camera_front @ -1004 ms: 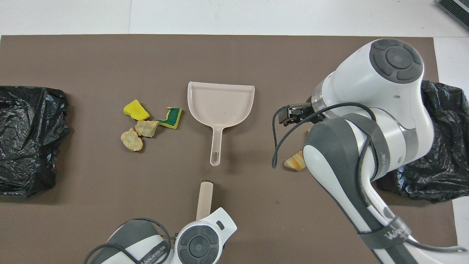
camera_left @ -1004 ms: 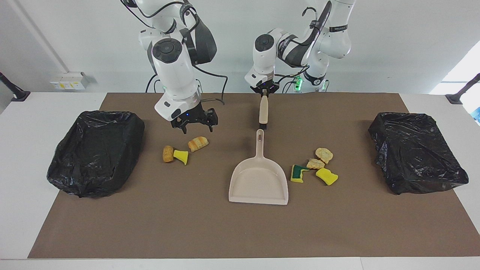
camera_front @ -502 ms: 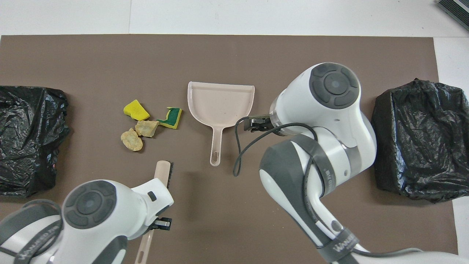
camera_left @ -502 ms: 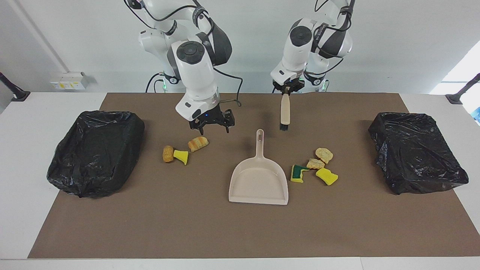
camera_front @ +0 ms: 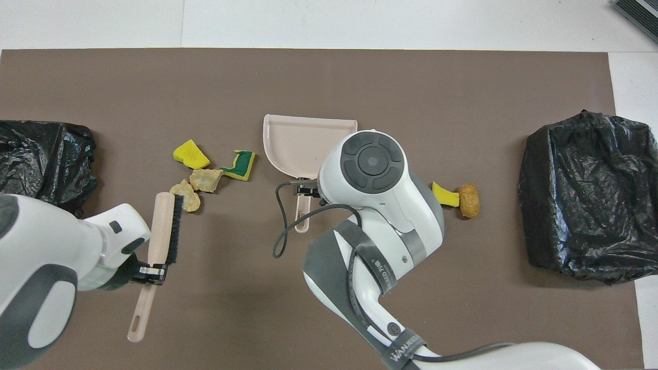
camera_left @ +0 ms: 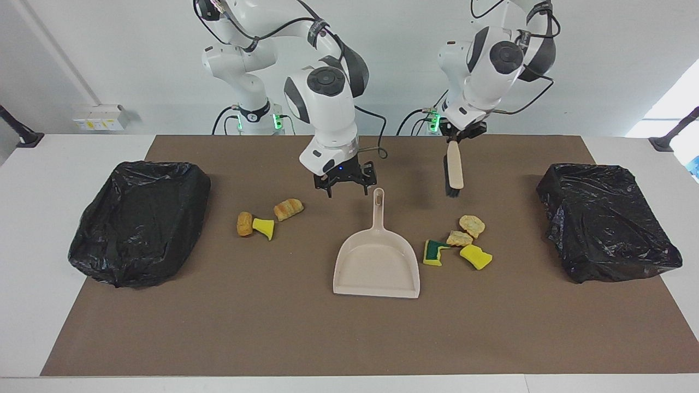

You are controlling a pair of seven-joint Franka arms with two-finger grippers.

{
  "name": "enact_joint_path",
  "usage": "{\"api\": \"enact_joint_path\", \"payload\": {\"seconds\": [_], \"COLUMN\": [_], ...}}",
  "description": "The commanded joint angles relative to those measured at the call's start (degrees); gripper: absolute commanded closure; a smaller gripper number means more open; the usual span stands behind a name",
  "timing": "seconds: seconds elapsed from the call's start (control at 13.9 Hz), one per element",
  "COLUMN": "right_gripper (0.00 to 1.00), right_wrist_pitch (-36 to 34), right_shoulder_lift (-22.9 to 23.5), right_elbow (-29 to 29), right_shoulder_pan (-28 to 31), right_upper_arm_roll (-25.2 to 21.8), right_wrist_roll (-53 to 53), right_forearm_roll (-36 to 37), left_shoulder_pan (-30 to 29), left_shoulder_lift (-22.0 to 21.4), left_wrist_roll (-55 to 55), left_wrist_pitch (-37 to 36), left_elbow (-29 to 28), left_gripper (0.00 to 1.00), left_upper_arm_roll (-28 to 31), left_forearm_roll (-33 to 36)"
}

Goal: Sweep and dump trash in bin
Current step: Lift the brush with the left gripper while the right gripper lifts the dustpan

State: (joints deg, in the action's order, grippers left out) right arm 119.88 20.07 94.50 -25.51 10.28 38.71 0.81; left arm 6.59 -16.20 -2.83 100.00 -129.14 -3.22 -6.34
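**A:** Take the overhead view as a clock face centred on the beige dustpan (camera_left: pixel 377 262) (camera_front: pixel 288 139), with twelve pointing away from the robots. Where's the trash (camera_left: pixel 458 240) (camera_front: pixel 205 172)?

**B:** It lies on the brown mat (camera_left: pixel 273 327) in two clusters. Four scraps lie at about eight o'clock, just beside the pan: two yellow sponge pieces, one of them green-faced, and two tan chunks. The other cluster (camera_left: pixel 267 218) (camera_front: pixel 455 198) lies at about four o'clock, well apart from the pan: a yellow wedge touching an orange chunk, with a striped bread-like piece near them. The right arm hides the striped piece from above.

**A:** And the bins?

**B:** There are two black-bagged bins, one at nine o'clock (camera_left: pixel 606 221) (camera_front: pixel 41 154) and one at three (camera_left: pixel 139 218) (camera_front: pixel 586 195). No scraps show in either.

**A:** What about the grippers?

**B:** The left gripper (camera_left: pixel 457 134) (camera_front: pixel 151 270) is clamped on the hand brush (camera_left: pixel 454 172) (camera_front: pixel 163 226). The brush head hangs down over the mat at six o'clock from the four-scrap cluster, clear of the scraps. The right gripper (camera_left: pixel 345 185) has its fingers spread and holds nothing. It hovers over the pan end of the dustpan's handle, which points to six.
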Motion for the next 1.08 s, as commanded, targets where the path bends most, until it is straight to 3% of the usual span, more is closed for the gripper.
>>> {"api": "enact_joint_path", "payload": {"seconds": [0.0,0.22,0.43,0.93,1.0], "right_gripper": [0.0,0.01,0.12,0.27,0.37], "right_wrist_pitch": [2.9,5.97,7.39,6.25,5.9], "right_shoulder_lift": [5.14,7.26,7.26,6.74,6.65], "right_elbow": [-3.7,-3.62,-1.43,0.69,0.69], "right_shoulder_pan": [-2.61,-3.66,-4.19,-5.42,-5.6], "right_upper_arm_roll": [-0.26,-0.08,-0.08,-0.26,-0.26], "right_wrist_roll": [5.74,7.34,7.61,7.78,7.78], "right_forearm_roll": [3.83,6.39,7.1,7.27,7.36], "left_shoulder_pan": [-4.38,-8.25,-8.44,-8.61,-8.79], "left_shoulder_lift": [5.38,8.28,12.93,13.03,13.21], "left_wrist_roll": [1.42,4.5,4.51,4.5,4.59], "left_wrist_pitch": [1.5,9.05,11.1,11.36,12.23], "left_elbow": [5.82,6.09,10.3,10.13,10.31], "left_gripper": [1.0,1.0,1.0,1.0,1.0], "left_upper_arm_roll": [-0.83,-0.83,-0.83,-0.83,-0.83], "left_forearm_roll": [0.28,1.77,3.97,4.06,4.32]}}
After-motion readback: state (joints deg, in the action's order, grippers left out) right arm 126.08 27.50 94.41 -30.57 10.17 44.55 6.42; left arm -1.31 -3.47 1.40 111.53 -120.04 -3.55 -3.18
